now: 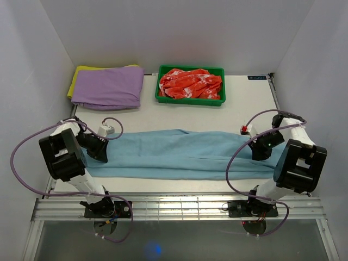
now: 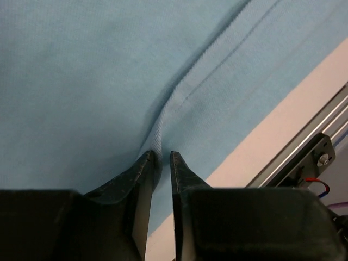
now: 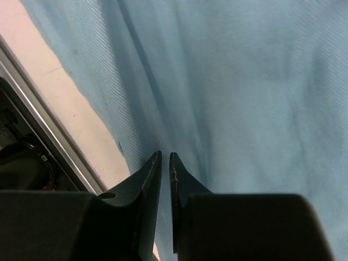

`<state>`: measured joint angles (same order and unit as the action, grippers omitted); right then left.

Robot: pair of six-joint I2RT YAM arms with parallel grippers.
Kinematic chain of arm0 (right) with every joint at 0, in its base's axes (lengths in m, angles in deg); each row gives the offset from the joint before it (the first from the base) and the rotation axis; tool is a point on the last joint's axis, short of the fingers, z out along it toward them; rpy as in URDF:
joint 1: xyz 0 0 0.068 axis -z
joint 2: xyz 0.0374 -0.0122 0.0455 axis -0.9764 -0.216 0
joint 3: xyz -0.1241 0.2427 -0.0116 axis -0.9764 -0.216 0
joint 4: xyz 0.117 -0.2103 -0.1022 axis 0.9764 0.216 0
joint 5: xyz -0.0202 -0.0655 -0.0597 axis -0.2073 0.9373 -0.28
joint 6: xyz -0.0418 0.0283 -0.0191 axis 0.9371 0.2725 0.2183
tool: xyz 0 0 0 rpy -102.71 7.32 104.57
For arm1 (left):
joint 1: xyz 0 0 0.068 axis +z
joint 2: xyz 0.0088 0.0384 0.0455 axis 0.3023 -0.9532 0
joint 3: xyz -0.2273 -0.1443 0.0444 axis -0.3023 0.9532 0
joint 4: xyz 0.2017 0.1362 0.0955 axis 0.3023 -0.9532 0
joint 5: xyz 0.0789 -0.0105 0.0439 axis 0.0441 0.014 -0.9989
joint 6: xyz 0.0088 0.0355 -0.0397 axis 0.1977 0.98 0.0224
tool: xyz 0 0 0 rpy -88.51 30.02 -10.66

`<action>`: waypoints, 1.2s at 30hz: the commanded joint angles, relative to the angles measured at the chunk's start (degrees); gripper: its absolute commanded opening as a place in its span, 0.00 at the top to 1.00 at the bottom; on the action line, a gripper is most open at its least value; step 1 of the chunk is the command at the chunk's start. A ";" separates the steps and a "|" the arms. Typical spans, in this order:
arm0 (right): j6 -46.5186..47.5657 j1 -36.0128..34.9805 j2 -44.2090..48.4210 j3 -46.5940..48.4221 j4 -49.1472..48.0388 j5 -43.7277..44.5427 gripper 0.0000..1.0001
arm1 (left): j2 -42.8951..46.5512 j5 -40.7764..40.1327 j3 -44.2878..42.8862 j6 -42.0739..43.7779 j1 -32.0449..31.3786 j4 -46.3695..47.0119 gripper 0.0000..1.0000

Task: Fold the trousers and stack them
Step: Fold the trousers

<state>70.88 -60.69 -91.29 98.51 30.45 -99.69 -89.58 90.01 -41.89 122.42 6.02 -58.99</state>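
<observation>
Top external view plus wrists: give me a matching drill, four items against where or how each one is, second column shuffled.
1. trousers
2. purple garment
3. red-and-white cloth
4. left end effector

A. heaped in the green tray, far centre
B. closing on a raised ridge of the blue fabric
C. folded at the far left corner, on a yellow cloth
D. laid out lengthwise across the table

Pairs: 1-D, 2-C, 3-A, 4-B
</observation>
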 commanded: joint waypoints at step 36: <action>28.49 25.79 14.94 -2.59 4.15 15.08 0.02 | 3.20 -3.00 -13.06 21.44 15.93 -15.58 0.28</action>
<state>94.11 -35.16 -78.04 97.98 35.63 -88.26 -87.37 91.50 -54.61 139.32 22.00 -70.36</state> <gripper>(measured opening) 0.983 0.720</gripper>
